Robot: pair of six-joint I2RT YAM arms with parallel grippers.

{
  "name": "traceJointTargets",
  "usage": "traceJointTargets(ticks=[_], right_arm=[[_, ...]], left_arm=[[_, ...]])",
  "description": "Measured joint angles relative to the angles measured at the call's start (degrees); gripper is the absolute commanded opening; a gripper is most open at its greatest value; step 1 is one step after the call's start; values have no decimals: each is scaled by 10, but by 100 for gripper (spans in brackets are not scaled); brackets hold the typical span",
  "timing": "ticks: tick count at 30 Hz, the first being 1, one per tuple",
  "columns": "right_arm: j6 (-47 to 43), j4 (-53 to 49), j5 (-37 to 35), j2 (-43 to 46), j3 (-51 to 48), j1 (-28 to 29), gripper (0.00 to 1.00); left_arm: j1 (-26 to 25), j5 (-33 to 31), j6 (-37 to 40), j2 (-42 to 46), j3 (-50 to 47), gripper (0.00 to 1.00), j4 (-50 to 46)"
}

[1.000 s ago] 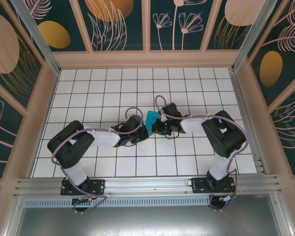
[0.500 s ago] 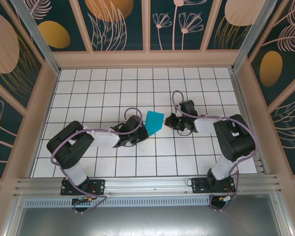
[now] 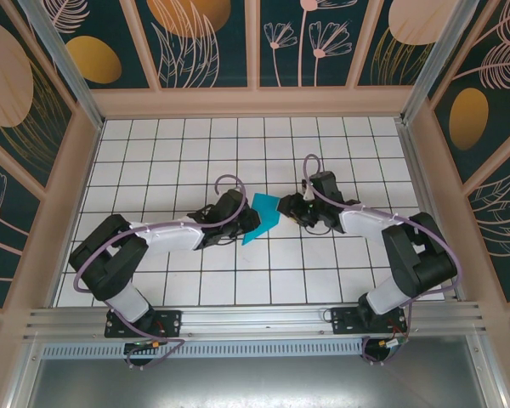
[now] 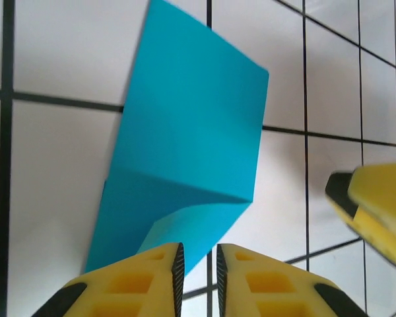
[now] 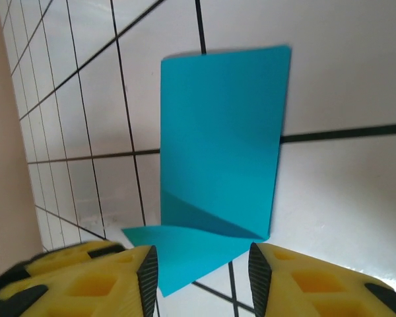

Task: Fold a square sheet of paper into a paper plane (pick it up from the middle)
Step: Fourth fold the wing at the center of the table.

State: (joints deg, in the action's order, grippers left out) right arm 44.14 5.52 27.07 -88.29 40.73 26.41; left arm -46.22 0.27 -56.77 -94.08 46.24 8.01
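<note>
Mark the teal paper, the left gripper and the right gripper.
teal paper point(image 3: 265, 214), top external view, middle of the sheet.
left gripper point(image 4: 198, 256), left wrist view, midway between its jaws.
right gripper point(image 5: 201, 264), right wrist view, midway between its jaws.

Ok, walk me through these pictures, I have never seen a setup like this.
Two robot arms are bolted at the near edge of a white gridded table. The wide picture comes from a fixed camera above and behind them: left arm on the left, right arm on the right. The other two come from cameras on the wrists, looking past each arm's yellow fingers. Between the arms sits a folded teal sheet of paper, one crease showing. The right gripper stands open at its edge. The left gripper is nearly closed at a corner; it is not pinching the paper.
</note>
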Motion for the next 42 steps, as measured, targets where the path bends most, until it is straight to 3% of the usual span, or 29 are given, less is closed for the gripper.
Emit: traceJointTargets(ticks=[9,29,42], right_arm=[[29,5,0,-18,0,20,47],[49,7,1,-76,1,28,42],[60,30,15,-90,9,30,33]], left_arm=[[0,-42,19,-69,58,0,-27],[0,-57,19,-99,57,0,-47],[0,-57,18,-99,57,0,-48]])
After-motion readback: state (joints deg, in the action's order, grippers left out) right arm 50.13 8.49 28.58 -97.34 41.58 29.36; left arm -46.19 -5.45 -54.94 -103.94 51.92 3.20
